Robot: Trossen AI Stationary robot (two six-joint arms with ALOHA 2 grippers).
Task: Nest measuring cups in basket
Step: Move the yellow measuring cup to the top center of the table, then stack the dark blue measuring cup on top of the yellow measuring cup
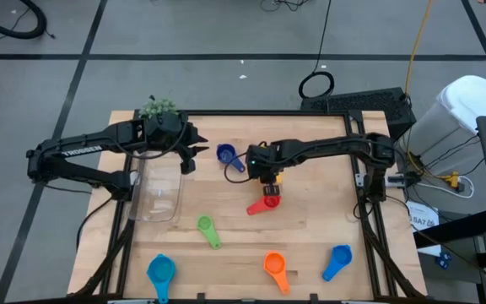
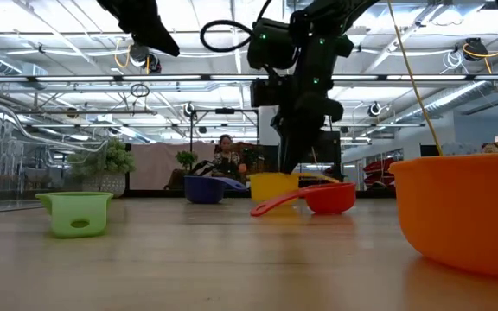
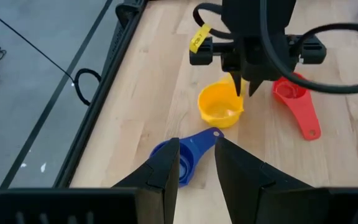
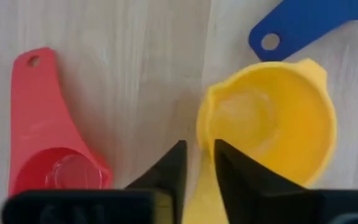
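Nesting has barely begun, we judge: nearest us a lighter blue cup (image 1: 161,271), the orange cup (image 1: 275,266) and another lighter blue cup (image 1: 338,258) lie loose, then the green cup (image 1: 207,226) and red cup (image 1: 265,203). Farther on, our right gripper (image 1: 270,175) hovers slightly open just over the yellow cup (image 4: 272,124), beside the dark blue cup (image 1: 227,155). The basket (image 1: 158,187) holds nothing; our left gripper (image 1: 194,152) hovers slightly spread past its far end.

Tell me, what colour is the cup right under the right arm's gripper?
Yellow. The yellow cup shows best in the right wrist view, at the right gripper.
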